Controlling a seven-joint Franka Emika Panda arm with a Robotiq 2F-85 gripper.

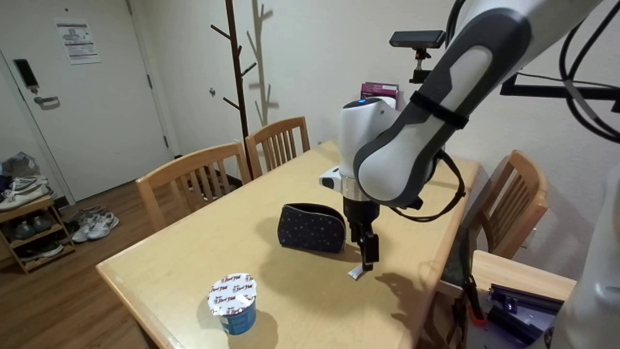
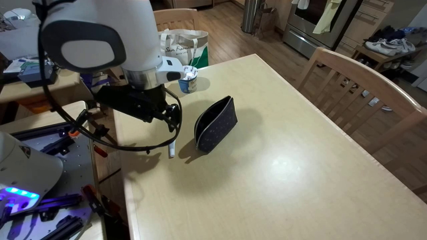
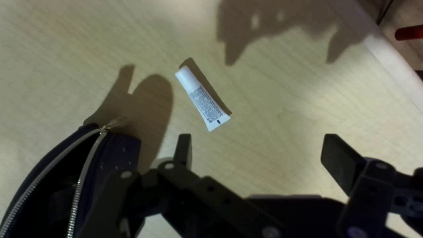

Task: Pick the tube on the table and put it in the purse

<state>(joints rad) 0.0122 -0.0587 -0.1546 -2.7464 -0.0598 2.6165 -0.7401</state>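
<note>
Navy and speckled, the purse (image 1: pixel 311 230) stands unzipped on the surface (image 1: pixel 208 247) in an exterior view, well apart from a blue cup (image 1: pixel 236 306). In an exterior view, the tube (image 2: pixel 172 150) lies near the purse. In the wrist view, the hand (image 3: pixel 257 147) is spread wide, the tube lying beyond its tips.

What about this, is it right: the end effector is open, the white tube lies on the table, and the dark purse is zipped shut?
Not quite: the dark purse is unzipped and gaping open, as the wrist view shows. The rest holds: the end effector is open, and the white tube lies on the table.
</note>
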